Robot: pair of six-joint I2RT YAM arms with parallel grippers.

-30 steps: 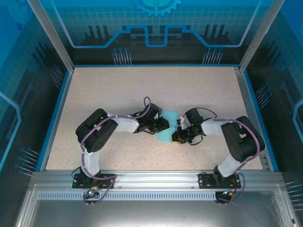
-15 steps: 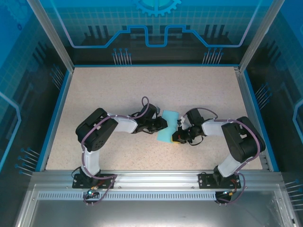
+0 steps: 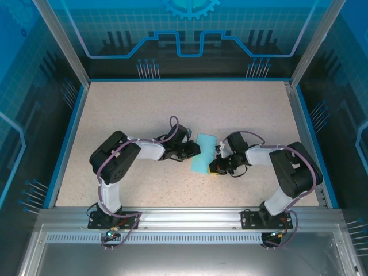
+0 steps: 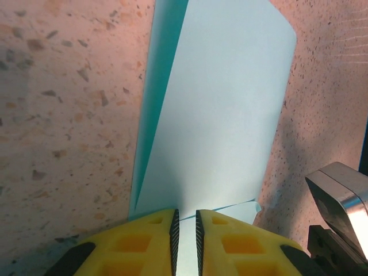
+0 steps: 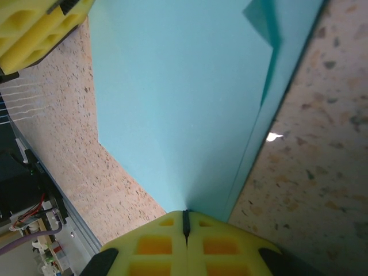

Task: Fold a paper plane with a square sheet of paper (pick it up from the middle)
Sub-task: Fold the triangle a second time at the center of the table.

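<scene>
Smooth, folded turquoise paper [image 3: 204, 153] lies mid-frame on a speckled table [image 3: 132, 109]. The right gripper [image 5: 185, 221] pinches its edge; the left gripper [image 4: 187, 221] stands barely parted beside it.

One blue sheet [image 3: 203, 154], two arms, left arm [image 3: 118, 158], right arm [image 3: 290, 167], two grippers, left gripper [image 4: 186, 215], right gripper [image 5: 186, 216], one speckled table [image 3: 144, 109]

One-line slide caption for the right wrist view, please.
Right gripper shut on the folded turquoise paper against the speckled table.
</scene>
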